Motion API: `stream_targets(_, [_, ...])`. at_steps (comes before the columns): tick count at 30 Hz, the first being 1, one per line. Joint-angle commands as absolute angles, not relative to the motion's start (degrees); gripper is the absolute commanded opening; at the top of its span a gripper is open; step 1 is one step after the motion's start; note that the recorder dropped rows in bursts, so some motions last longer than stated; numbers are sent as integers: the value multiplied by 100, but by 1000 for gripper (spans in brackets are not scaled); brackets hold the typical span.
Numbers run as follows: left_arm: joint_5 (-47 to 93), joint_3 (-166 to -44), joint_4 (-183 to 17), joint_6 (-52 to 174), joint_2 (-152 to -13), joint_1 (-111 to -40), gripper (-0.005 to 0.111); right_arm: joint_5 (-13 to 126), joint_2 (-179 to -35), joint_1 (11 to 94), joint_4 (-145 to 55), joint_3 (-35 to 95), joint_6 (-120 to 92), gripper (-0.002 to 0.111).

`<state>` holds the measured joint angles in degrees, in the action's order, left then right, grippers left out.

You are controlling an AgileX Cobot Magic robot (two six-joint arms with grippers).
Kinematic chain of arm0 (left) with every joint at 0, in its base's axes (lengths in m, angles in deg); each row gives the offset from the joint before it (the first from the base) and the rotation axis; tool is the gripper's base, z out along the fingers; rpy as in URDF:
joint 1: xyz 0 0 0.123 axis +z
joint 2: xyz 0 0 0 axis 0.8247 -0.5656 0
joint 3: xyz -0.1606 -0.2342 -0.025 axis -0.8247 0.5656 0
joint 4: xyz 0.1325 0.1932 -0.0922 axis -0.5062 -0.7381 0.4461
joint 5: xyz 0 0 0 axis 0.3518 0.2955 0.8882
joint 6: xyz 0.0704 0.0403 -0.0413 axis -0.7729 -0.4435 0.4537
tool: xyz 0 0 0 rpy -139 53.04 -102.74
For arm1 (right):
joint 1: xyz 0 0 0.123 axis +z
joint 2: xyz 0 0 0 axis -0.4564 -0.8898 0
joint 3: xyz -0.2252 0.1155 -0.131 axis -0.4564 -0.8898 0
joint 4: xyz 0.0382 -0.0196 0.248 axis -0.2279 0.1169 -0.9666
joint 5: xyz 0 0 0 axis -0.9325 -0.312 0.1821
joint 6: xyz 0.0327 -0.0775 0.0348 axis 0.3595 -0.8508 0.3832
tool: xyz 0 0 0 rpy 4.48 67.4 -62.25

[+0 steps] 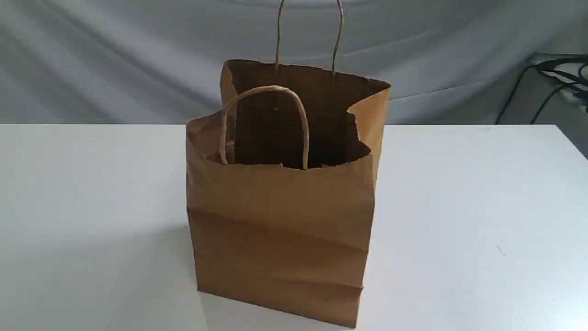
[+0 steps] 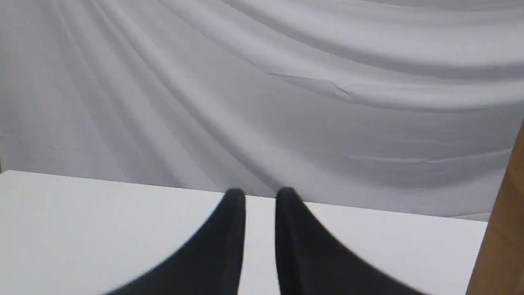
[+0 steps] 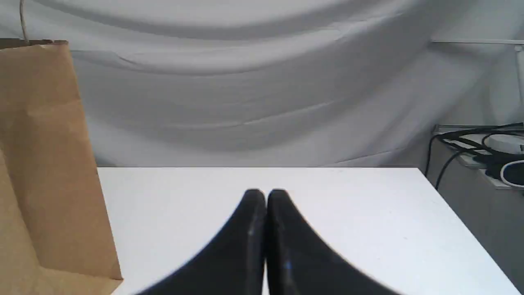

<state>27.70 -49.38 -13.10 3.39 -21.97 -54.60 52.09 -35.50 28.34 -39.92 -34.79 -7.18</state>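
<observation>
Our left claw (image 2: 260,193), barely parted, and right claw (image 3: 266,192), pressed together, hold nothing; bench (image 1: 468,207) spreads wide beside the paper bag (image 1: 280,239).

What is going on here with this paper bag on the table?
Nothing is being handled at this moment. A brown paper bag with twisted paper handles stands upright and open on the white table. The left gripper, its black fingers slightly apart, and the right gripper, its fingers closed together, hover on either side of the bag. Both hold nothing, and neither touches the bag.
</observation>
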Motion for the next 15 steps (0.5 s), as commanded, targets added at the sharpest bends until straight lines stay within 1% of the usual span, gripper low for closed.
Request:
stream_targets(1, [2829, -4761, -1310, 383, -1791, -5454, 15, 5197, -3516, 2809, -4018, -3500, -703, 0])
stream_targets(5, [2857, -4871, -1310, 392, -1549, -5443, 15, 5197, -3516, 2809, -4018, -3500, -703, 0])
stream_targets(15, [2858, -5479, -1310, 95, -1540, -5443, 15, 5197, -3516, 2809, -4018, -3500, -703, 0])
